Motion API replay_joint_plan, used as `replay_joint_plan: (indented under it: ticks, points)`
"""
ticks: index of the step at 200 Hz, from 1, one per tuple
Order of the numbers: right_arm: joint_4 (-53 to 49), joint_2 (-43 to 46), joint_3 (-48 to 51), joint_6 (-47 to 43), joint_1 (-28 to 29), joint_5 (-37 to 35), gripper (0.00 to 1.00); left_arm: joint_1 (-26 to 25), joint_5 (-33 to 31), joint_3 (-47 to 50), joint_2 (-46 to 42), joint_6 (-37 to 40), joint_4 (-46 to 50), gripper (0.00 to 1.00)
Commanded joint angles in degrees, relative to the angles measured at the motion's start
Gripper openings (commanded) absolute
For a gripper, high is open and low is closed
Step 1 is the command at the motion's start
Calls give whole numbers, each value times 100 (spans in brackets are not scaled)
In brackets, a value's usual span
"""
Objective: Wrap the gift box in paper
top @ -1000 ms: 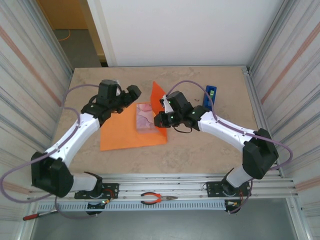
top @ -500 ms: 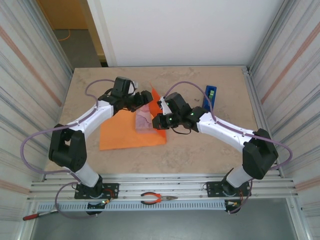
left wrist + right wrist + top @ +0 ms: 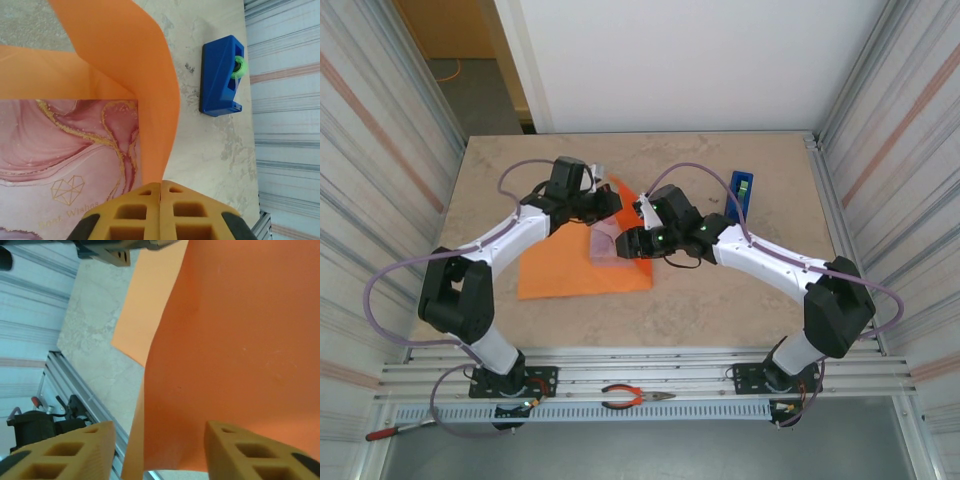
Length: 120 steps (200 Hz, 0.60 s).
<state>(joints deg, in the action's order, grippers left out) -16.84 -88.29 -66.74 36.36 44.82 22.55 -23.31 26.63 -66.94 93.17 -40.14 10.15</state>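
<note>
The left gripper is clenched, its two yellow fingers pressed flat together. A raised flap of the paper runs down into the seam between them, so it is pinching that edge. In the left wrist view the gift box lies just to the left of these fingers, marbled pink face up. Its right edge is close beside the fingertips. The orange sheet lies under the box and climbs along that right edge.

In the top view the box sits between the two grippers, just in front of the right gripper. That gripper is released: its fingers stand well apart. The lifted orange flap hangs straight ahead of them across the gap. Whether either pad touches it I cannot tell.

The blue tape dispenser stands on the bare table, ahead and to the right of the left gripper, apart from the paper.
</note>
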Motion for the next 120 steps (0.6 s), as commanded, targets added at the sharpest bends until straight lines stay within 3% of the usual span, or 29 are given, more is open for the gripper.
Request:
replay_joint_plan:
  ticks: [1,40,58,85,120]
  points:
    - [-3,327,176,-86,-346,116,58,162,90,343,-193,201,-40,0]
    - [105,367,186,-11,-948,401,59,310,-140,777,-454,420,-50,0]
    - [227,111,51,3,-1069,463,51,310,-305,895,-500,496,-49,0]
    - [426,-503,-287,63,-1074,616,31,310,-538,1057,-543,575,-16,0]
    - [602,-1269,-646,91,-884,682,22,311,-764,1222,-587,670,-7,0]
